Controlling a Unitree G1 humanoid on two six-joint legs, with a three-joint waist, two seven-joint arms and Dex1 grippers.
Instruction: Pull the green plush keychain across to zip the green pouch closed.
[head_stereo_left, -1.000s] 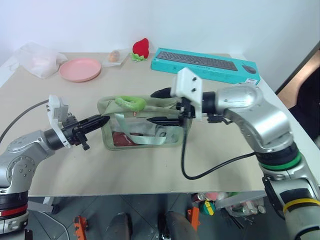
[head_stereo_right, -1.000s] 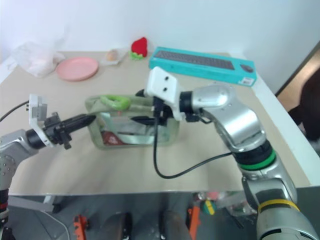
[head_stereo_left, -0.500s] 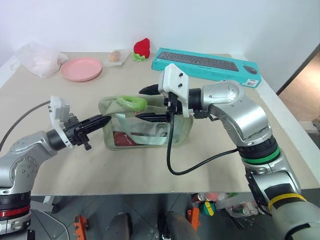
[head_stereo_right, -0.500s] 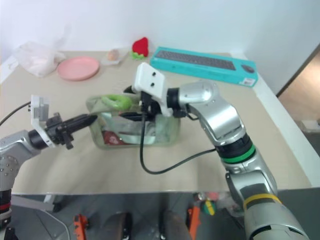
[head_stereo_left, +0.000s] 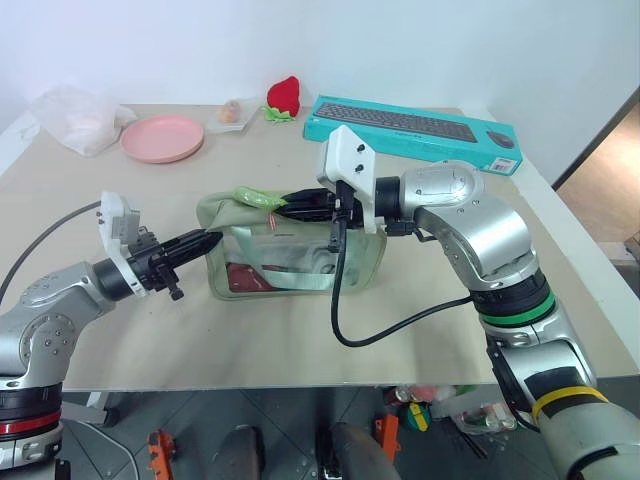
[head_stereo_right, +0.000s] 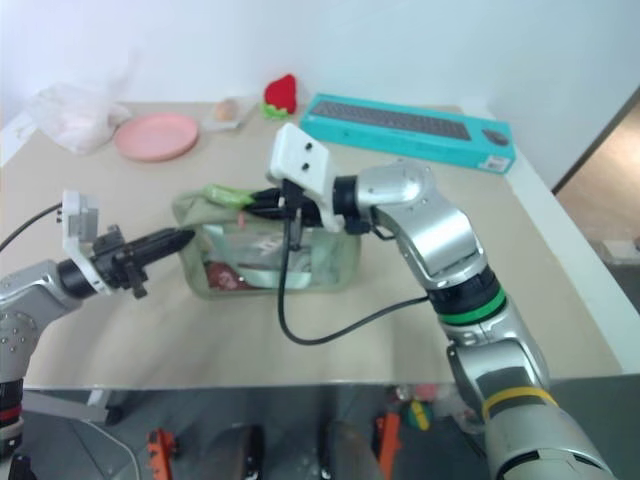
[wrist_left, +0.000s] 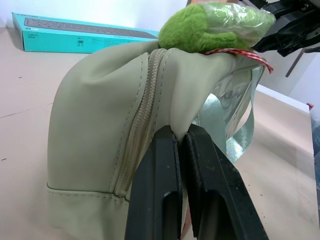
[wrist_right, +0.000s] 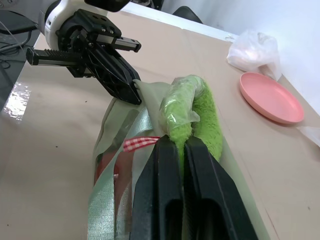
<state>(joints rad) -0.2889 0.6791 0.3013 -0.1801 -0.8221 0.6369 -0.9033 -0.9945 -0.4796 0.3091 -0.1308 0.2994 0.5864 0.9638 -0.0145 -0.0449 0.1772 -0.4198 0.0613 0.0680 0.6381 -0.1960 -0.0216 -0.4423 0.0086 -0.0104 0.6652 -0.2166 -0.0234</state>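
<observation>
Right tool (wrist_right: 176, 146) closed onto green plush keychain (wrist_right: 192, 112) (atop pouch)

fuzzy green plush keychain (wrist_right: 200, 115); matt fabric green pouch (wrist_left: 100, 115) with clear glossy panel.

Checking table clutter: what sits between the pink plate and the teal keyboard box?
In the left eye view, a small pale item and the red plush strawberry sit between the plate and box.

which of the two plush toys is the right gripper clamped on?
The lime-green plush keychain atop the green pouch; the right gripper is shut on it. The red plush strawberry sits untouched at the table's far edge.
</observation>
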